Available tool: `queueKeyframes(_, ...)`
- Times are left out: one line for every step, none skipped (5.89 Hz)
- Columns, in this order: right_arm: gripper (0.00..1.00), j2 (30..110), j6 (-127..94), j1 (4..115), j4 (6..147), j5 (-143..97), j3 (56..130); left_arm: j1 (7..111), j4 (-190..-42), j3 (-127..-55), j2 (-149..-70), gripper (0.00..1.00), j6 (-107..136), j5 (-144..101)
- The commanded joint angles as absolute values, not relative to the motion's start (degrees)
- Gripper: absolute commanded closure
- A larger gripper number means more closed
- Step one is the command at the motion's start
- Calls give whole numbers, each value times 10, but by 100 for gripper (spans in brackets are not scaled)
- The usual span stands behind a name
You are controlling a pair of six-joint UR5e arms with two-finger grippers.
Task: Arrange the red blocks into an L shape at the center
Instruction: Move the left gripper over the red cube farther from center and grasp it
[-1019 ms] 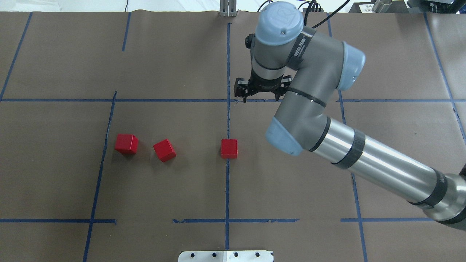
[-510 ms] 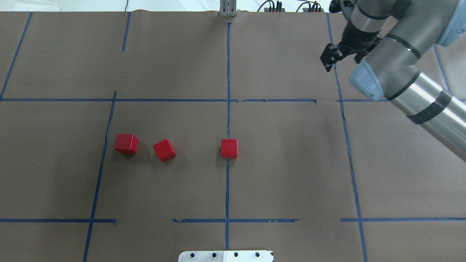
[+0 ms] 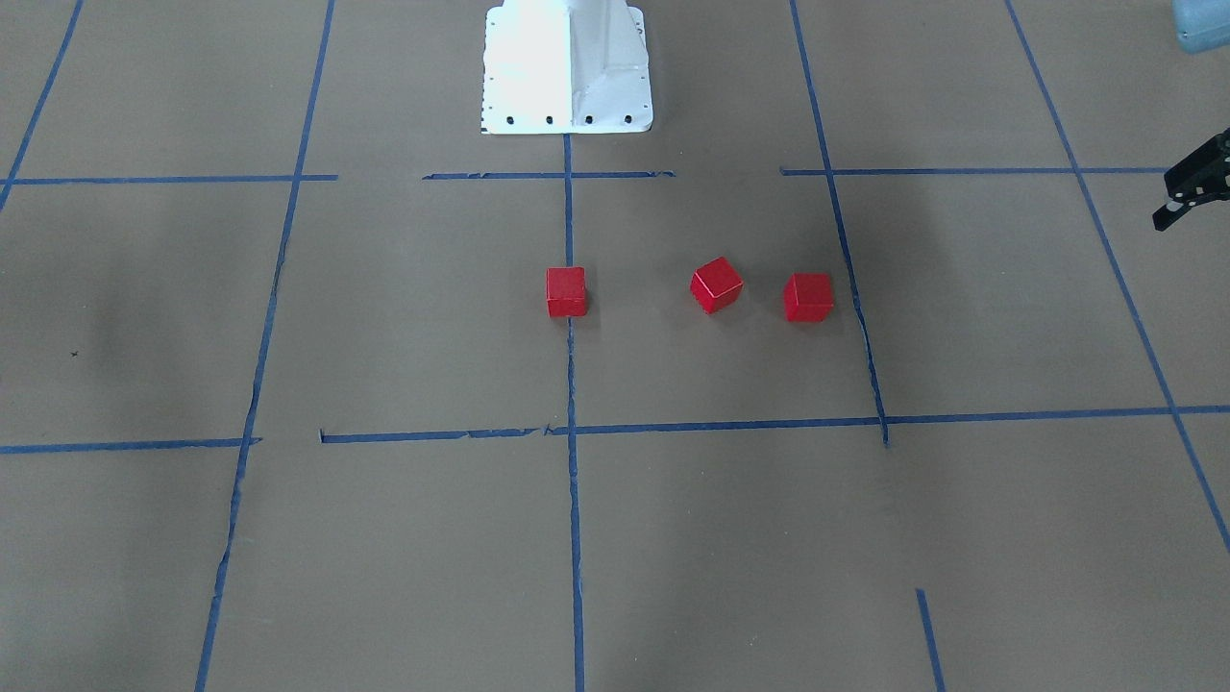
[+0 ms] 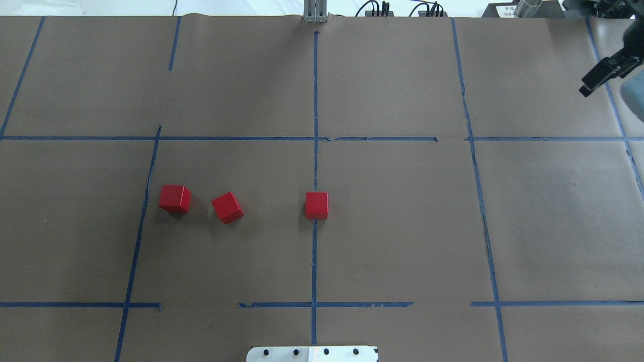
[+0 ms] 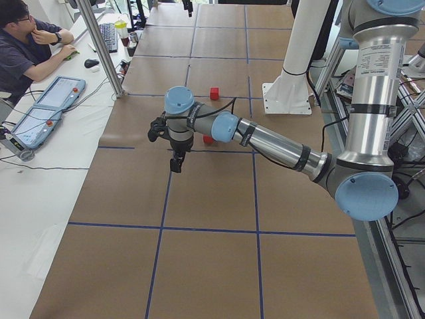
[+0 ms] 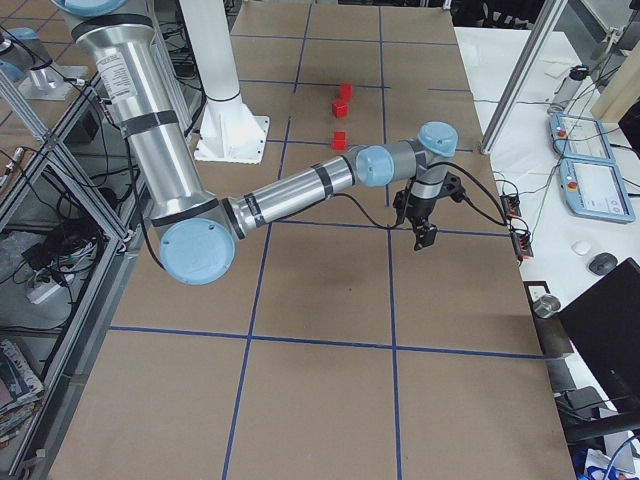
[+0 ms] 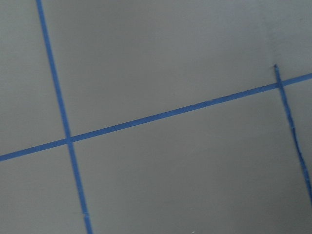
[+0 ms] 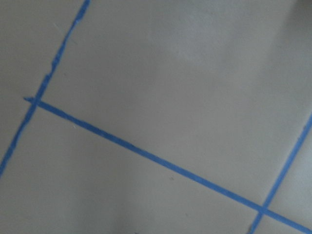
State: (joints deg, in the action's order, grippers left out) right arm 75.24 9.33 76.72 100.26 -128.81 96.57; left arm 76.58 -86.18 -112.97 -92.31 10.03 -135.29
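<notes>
Three red blocks lie apart in a loose row on the brown paper. One block [image 4: 317, 205] [image 3: 566, 291] sits on the middle blue tape line at the center [image 4: 362, 216]. A turned block [image 4: 227, 207] [image 3: 716, 284] and a third [image 4: 174, 198] [image 3: 808, 297] lie toward the robot's left. My right gripper [image 4: 598, 75] [image 6: 425, 235] hangs at the far right edge, far from the blocks, with only a black finger showing. My left gripper [image 3: 1190, 192] [image 5: 176, 161] hovers over bare paper beyond the third block. I cannot tell whether either gripper is open or shut. Both wrist views show only paper and tape.
The robot's white base plate [image 4: 312, 353] [image 3: 567, 67] stands at the near middle edge. An aluminium post [image 4: 315, 12] rises at the far edge. A person [image 5: 26, 46] sits at a side desk with control tablets [image 5: 40, 109].
My right arm has swung away from the table's middle to the far right edge of the overhead view. The three red blocks have not moved.
</notes>
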Motion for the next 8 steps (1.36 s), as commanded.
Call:
queueKeyframes(0, 897, 183, 850, 997, -1311, 1031, 691, -860, -1175, -955, 0, 240, -1349)
queueKeyframes(0, 950, 189, 877, 998, -1314, 1059, 651, -860, -1177, -991, 0, 335, -1347)
queueKeyframes(0, 983, 182, 880, 999, -1312, 1095, 609, -858, -1178, -1032, 0, 444, -1307)
queueKeyframes(0, 988, 182, 880, 999, -1312, 1100, 526, -854, -1178, -1061, 0, 616, -1251)
queueKeyframes(0, 989, 181, 880, 999, -1312, 1100, 440, -851, -1169, -1091, 0, 743, -1181)
queueKeyframes(0, 989, 181, 880, 998, -1311, 1098, 392, -846, -1139, -1125, 0, 815, -1147)
queueKeyframes(0, 989, 182, 880, 998, -1311, 1097, 371, -846, -1095, -1162, 0, 895, -1141)
queueKeyframes(0, 989, 182, 880, 998, -1311, 1096, 340, -846, -1067, -1179, 0, 956, -1104)
